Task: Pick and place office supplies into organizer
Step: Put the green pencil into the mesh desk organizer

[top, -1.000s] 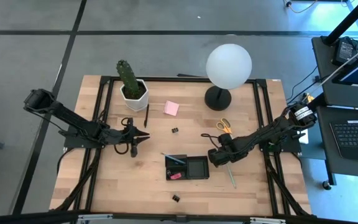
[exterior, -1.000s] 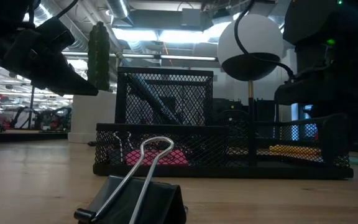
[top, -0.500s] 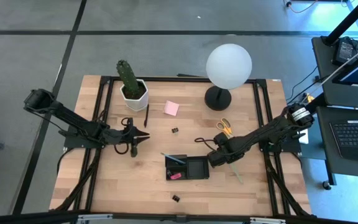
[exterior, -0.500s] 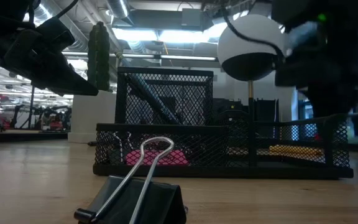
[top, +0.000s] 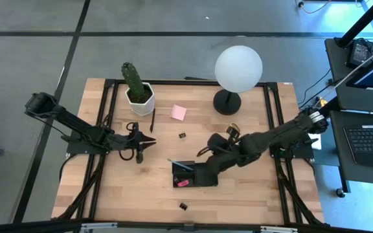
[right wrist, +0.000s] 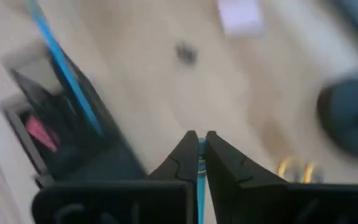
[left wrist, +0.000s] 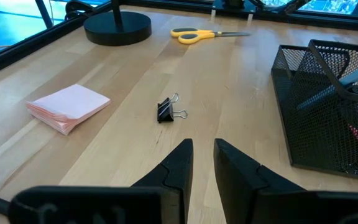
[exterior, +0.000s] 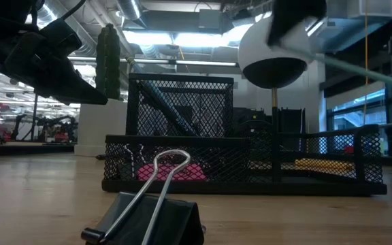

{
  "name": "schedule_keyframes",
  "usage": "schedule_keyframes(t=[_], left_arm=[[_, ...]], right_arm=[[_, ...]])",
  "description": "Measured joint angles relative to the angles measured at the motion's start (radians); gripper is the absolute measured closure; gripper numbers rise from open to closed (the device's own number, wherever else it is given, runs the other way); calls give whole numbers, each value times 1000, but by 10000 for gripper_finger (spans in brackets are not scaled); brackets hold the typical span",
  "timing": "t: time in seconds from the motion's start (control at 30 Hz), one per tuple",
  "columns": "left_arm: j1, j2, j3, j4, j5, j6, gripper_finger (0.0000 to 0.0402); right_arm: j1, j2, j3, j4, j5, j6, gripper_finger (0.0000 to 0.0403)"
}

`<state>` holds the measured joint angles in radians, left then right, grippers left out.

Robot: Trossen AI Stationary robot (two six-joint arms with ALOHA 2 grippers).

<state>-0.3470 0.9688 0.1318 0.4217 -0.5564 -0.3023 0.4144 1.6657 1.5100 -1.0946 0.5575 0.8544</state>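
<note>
The black mesh organizer (top: 195, 173) stands near the table's middle, with a pink eraser (top: 182, 183) and a thin bluish stick (top: 180, 165) in its left part. My right gripper (top: 211, 162) hangs above the organizer's right part, shut on a thin green pencil (exterior: 359, 68). My left gripper (top: 149, 142) waits at the table's left, its fingers a little apart and holding nothing (left wrist: 204, 162). On the table lie a pink sticky pad (top: 179, 112), yellow-handled scissors (top: 233, 131), a black pen (top: 153, 120) and two binder clips (top: 182, 135) (top: 183, 206). My right gripper pinches the green pencil's shaft (right wrist: 201, 158) between its two fingers, which slant down from the table's right. The pencil is lifted clear of the table and sticks out slanting from the gripper in the low view. Where along its length the fingers sit I cannot tell.
A potted cactus (top: 135, 84) stands at the far left and a white globe lamp (top: 237, 71) on a round black base (top: 226, 102) at the far middle. Bare wood lies near the front edge around the nearer clip (exterior: 148, 218).
My right gripper has risen and gone toward the table's left, from beside the organizer's right end to above it, rolling as it rose. The green pencil, which lay on the table right of the organizer, has first tipped and then been lifted clear.
</note>
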Motion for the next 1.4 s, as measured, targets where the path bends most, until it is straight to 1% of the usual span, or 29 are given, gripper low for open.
schedule_keyframes(t=[0.13,0.2,0.27,0.33,0.4,0.47,0.53,0.63,0.73,0.87,1.0,1.1,1.2,1.4], left_arm=[[0,0,0,0,0,0,343],[0,0,0,0,0,0,343],[0,0,0,0,0,1,343],[0,0,0,0,0,1,343],[0,0,0,0,0,1,343],[0,0,0,-4,0,1,343],[0,0,0,-5,0,0,343],[0,0,0,-5,0,0,343],[0,0,0,-5,0,0,343],[0,0,0,-6,0,0,343],[0,0,0,-7,0,0,343],[0,0,0,-7,0,0,343],[0,0,0,-7,0,0,343],[0,0,0,-8,0,0,343]], right_arm=[[16,-23,101,65,141,-170,381],[23,-27,131,146,176,-273,381],[28,-27,145,274,182,-400,381],[30,-27,139,423,179,-542,381],[30,-27,113,585,149,-672,381],[29,-26,75,722,91,-764,381],[20,-24,39,835,5,-814,381],[-1,-24,-27,990,-142,-836,383],[-17,-24,-107,1101,-217,-861,383],[-32,-24,-220,1237,-222,-864,383],[-46,-24,-316,1375,-223,-835,383],[-58,-24,-367,1426,-241,-822,383],[-77,-24,-405,1448,-265,-761,383],[-114,-24,-473,1483,-274,-675,384]])
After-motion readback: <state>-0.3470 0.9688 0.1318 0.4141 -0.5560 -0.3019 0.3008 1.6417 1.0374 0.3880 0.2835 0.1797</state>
